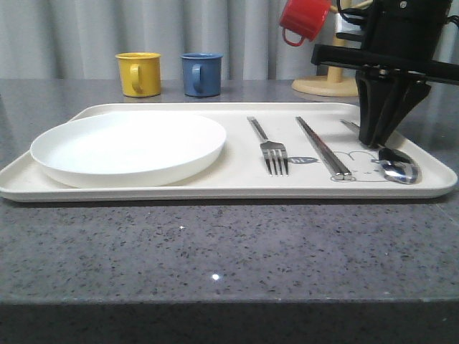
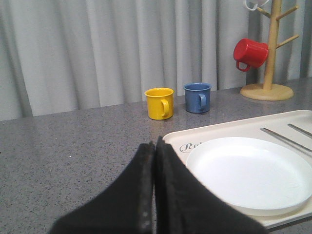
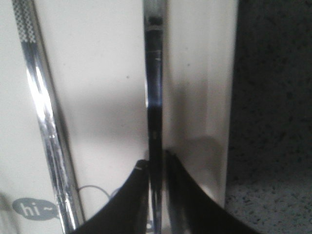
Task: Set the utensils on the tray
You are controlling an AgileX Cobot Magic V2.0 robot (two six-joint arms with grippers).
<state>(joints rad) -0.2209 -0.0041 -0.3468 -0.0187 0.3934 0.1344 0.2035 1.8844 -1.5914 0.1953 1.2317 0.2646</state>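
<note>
The cream tray [image 1: 215,192] lies across the grey table with a fork [image 1: 269,147], a pair of chopsticks [image 1: 323,147] and a spoon [image 1: 399,166] side by side on its right half. My right gripper [image 1: 374,141] points straight down over the spoon's handle, the bowl resting on the tray. In the right wrist view the gripper [image 3: 156,163] is slightly open around the spoon handle [image 3: 154,73], with the chopsticks [image 3: 41,112] alongside. My left gripper [image 2: 155,146] is shut on nothing, hovering off the tray's left end.
A round white plate [image 1: 129,147] takes up the tray's left half. Behind the tray stand a yellow mug [image 1: 139,74] and a blue mug [image 1: 201,74]. A red mug [image 1: 304,19] hangs on a wooden mug tree [image 1: 326,84] at the back right.
</note>
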